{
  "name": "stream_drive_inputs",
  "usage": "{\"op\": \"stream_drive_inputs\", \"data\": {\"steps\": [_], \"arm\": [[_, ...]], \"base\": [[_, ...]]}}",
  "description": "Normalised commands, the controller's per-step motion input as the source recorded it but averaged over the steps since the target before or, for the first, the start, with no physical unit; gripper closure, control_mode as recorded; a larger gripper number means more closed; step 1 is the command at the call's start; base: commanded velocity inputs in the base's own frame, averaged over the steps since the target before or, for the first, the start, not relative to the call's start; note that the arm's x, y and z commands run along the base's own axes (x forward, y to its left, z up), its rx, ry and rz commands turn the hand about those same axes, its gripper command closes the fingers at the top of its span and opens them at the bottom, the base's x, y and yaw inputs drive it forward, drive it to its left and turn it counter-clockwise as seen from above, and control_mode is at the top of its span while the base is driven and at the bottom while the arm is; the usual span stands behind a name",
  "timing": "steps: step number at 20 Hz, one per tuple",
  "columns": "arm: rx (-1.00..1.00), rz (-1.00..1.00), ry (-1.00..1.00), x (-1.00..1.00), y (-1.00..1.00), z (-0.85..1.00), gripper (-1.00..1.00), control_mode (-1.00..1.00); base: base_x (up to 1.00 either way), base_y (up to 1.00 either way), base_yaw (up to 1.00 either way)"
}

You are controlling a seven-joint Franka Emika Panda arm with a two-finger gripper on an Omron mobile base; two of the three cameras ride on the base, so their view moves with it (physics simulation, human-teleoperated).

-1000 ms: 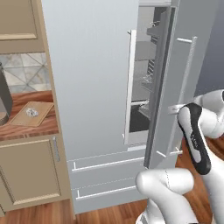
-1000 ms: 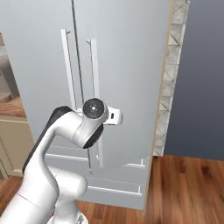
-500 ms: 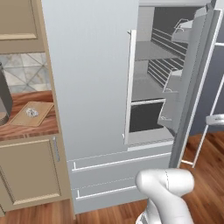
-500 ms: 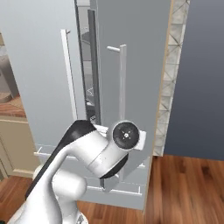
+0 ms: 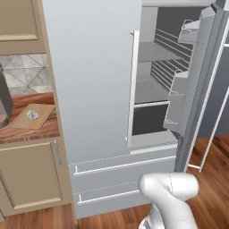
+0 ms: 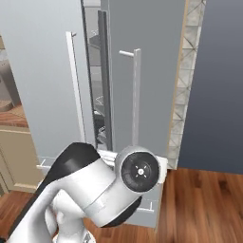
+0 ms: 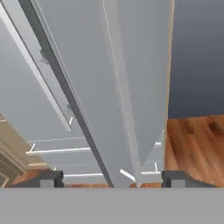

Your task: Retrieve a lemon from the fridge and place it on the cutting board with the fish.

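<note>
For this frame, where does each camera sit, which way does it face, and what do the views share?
Left base view: behind the arm's left, facing the fridge, its right door swung open; cutting board with fish at left; white arm base at bottom.
Right base view: behind the arm's right, facing the open door's outer face; arm elbow fills the bottom.
Hand view: looks along the open gripper at the door's edge.
All share the open door.

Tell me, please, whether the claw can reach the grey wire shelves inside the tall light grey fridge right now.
Probably not directly: the open claw faces the outside of the swung-out right door, which stands between it and the shelves.
</note>
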Motion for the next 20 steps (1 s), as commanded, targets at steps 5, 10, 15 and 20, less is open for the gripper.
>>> {"op": "stream_drive_inputs", "data": {"steps": [5,10,15,20], "arm": [[-0.37,-0.06,0.09,-0.26,0.78,0.85,-1.0,-1.0],[-0.39,-0.11,0.14,-0.2,0.89,0.38,-1.0,-1.0],[-0.35,-0.19,0.25,0.0,1.0,0.0,-1.0,-1.0],[-0.32,-0.23,0.26,0.35,0.98,-0.13,-1.0,-1.0]], "base": [[0.0,0.0,0.0],[0.0,0.0,0.0],[0.0,0.0,0.0],[0.0,0.0,0.0]]}}
